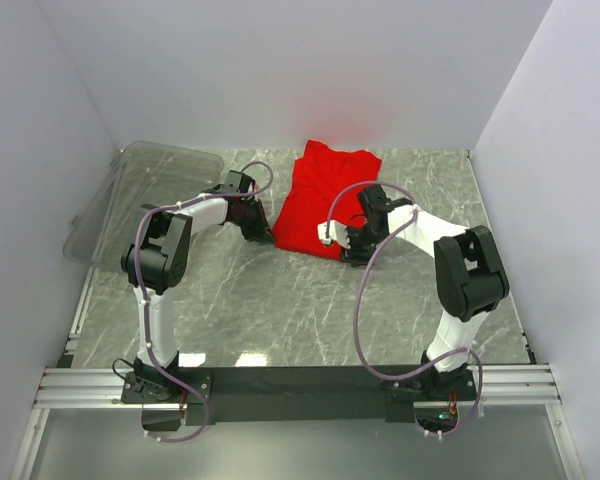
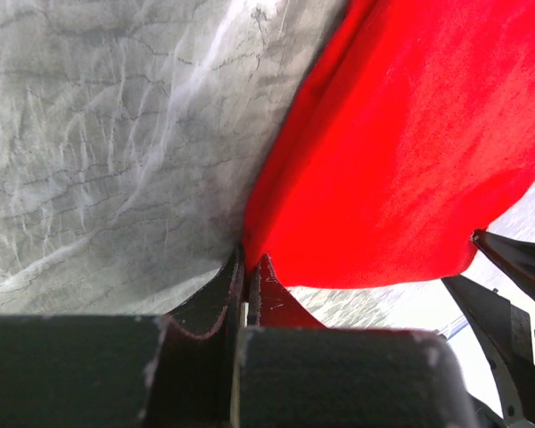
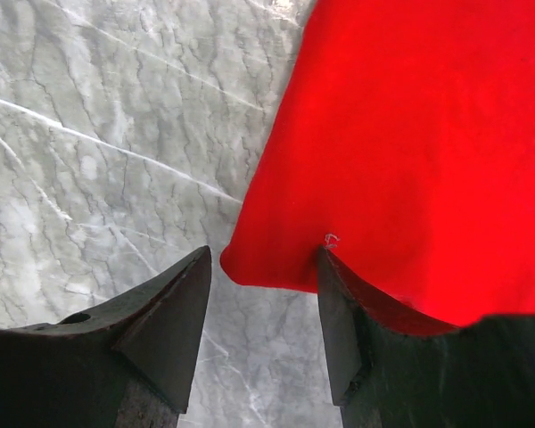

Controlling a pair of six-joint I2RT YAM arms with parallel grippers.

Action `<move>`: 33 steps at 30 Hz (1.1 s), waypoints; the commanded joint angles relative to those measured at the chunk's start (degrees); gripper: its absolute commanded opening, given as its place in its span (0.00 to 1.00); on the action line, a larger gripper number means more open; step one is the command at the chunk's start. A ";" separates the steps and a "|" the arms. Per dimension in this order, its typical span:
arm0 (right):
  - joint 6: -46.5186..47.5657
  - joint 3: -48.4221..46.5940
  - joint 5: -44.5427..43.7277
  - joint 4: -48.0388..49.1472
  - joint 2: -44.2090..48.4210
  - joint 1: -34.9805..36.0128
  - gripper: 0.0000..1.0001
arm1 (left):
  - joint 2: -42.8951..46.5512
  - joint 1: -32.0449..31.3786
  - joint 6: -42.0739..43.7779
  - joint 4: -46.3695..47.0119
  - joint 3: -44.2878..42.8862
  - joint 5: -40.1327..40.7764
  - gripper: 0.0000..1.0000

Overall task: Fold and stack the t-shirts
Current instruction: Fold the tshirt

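Left wrist; red t-shirt [image 2: 410, 134] (soft fabric)

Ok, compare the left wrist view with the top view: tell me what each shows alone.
Left wrist only: up close, the left pincer pinched shut on the t-shirt at its edge. Top only: the clear bin at the far left, and the t-shirt's whole outline. Both: the red t-shirt lying on the marble table.

A: Top view?
B: Fixed above and behind the arm bases [image 1: 165, 385], facing down and forward over the whole table [image 1: 280, 320].
A: Wrist views?
B: Each looks past its own fingers [image 3: 165, 330], close above the table. All three views share the shirt's [image 3: 428, 134] near edge.
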State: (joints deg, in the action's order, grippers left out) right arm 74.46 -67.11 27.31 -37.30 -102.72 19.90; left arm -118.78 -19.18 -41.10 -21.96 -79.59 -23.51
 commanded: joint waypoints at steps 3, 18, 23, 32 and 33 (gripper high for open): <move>-0.27 -0.13 -2.35 0.82 -0.73 1.45 0.57 | 1.27 -0.24 1.02 -0.02 -1.35 -0.31 0.01; -6.95 -0.30 -9.73 5.39 -4.25 3.92 0.14 | 1.53 -0.24 0.94 0.51 -1.18 -1.28 0.01; -8.45 -0.21 -4.83 3.91 -0.30 2.69 0.00 | 4.69 -0.24 1.81 2.88 1.36 -2.33 0.01; -11.35 -0.04 5.03 -3.38 11.03 1.54 0.00 | 14.71 0.37 4.10 4.03 9.19 -6.72 0.01; -12.22 0.14 6.08 -4.18 11.74 1.54 0.00 | 16.29 0.46 4.36 3.68 10.24 -6.99 0.01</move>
State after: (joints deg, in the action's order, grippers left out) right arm 64.60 -67.16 27.33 -37.39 -95.64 21.52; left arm -107.72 -19.03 -39.07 -19.29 -70.98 -27.40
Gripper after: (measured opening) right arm 0.030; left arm 0.025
